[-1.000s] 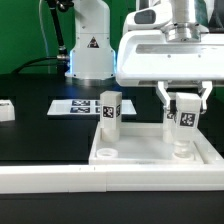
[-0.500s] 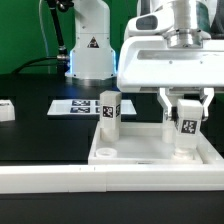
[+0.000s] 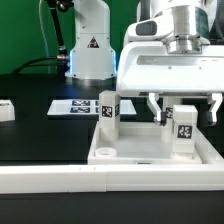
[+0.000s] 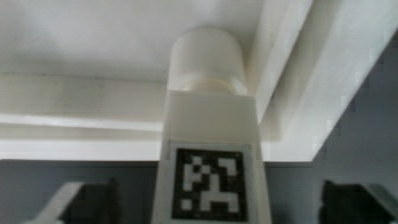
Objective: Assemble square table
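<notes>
The white square table top [image 3: 140,150] lies tray-like in the exterior view, against the white wall. One tagged white leg [image 3: 109,113] stands upright at its far left corner. A second tagged leg [image 3: 183,131] stands upright at the near right corner; in the wrist view this leg [image 4: 214,130] runs up the middle, its round end at the top's rim [image 4: 107,60]. My gripper [image 3: 184,110] is open, its fingers [image 3: 153,108] spread wide on both sides of this leg without touching it. The wrist view shows the gripper [image 4: 217,205] with dark fingers [image 4: 80,200] apart from the leg.
An empty round socket [image 3: 105,153] shows at the top's near left corner. The long white L-shaped wall [image 3: 50,179] runs along the front. The marker board [image 3: 78,106] lies behind on the black table. A small white part [image 3: 5,111] sits at the exterior view's far left.
The gripper lowered the right leg slightly, then opened wide and let it go. The leg now stands on its own in the top.
</notes>
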Controlling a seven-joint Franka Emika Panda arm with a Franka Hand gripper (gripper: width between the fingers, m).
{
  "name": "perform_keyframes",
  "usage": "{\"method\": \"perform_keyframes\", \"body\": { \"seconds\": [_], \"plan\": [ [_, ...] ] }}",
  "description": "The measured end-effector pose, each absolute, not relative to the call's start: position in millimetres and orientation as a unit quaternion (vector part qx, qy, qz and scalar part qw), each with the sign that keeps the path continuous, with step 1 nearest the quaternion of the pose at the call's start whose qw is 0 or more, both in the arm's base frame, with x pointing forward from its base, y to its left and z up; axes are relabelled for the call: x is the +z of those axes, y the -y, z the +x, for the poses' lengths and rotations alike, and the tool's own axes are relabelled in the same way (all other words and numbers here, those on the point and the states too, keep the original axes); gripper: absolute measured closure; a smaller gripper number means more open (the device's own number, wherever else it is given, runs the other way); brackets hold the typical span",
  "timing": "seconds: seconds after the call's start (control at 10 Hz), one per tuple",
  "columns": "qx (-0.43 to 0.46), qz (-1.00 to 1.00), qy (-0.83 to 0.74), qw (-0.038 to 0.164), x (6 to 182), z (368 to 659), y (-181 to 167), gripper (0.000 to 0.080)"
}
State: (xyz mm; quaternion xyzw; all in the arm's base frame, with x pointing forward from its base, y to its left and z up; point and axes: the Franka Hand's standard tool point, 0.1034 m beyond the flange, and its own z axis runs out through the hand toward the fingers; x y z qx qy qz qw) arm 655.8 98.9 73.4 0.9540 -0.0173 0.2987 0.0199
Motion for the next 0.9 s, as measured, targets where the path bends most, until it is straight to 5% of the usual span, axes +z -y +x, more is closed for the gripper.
{"method": "perform_keyframes", "body": {
  "seconds": [0.2, 0.9],
  "plan": [
    [0.299, 0.954, 0.017, 0.020, 73.4, 655.8, -98.8, 0.0154],
    [0.262, 0.964, 0.040, 0.008, 81.9, 656.8, -88.2, 0.0151]
  ]
}}
